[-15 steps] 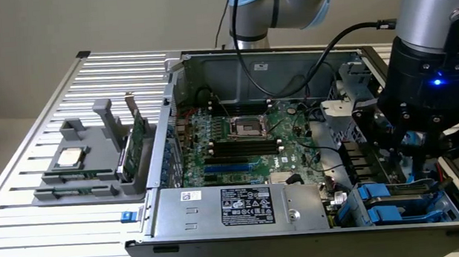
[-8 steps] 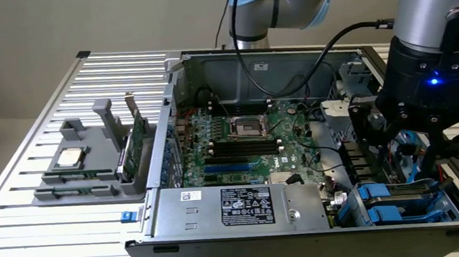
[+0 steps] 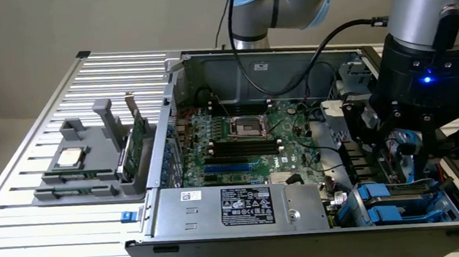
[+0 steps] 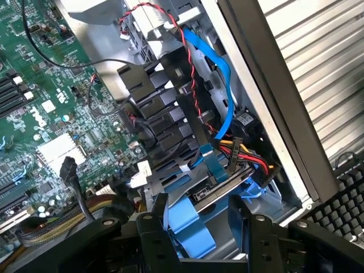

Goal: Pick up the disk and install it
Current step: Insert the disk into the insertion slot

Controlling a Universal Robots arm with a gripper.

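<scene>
- As I read it through the wrist view, the gripper (image 4: pixel 198 200) hangs over the drive bay in a corner of the computer case (image 3: pixel 221 250). Its jaws are spread apart and clamped on nothing, and a blue part of the carrier (image 4: pixel 190 227) lies in the gap between them.
- The disk (image 4: pixel 220 189) lies flat and low in that bay, inside the carrier, with just a silver-grey edge visible. I judge it to be in its slot, but I cannot tell whether it is pushed fully home.
- A power plug (image 4: pixel 242 152) with red, yellow and black wires sits just beside the disk's end. A blue data cable (image 4: pixel 222 74) runs down toward the same spot.
- In the exterior view the bay is at the exterior view's right. It is well apart from the grey parts tray (image 3: pixel 88 190), which holds the processor chip (image 3: pixel 71 156) and the green card (image 3: pixel 137 141).
- My judgement on handling is that the metal drive is rigid, dense for its size and sensitive to knocks. The plastic frame around it is smooth and will flex a little.
- I would hold it across the carrier's two long rails, squarely and with modest force. I would keep off the label face and the connector end, and stay clear of the wires crowding that corner.
</scene>
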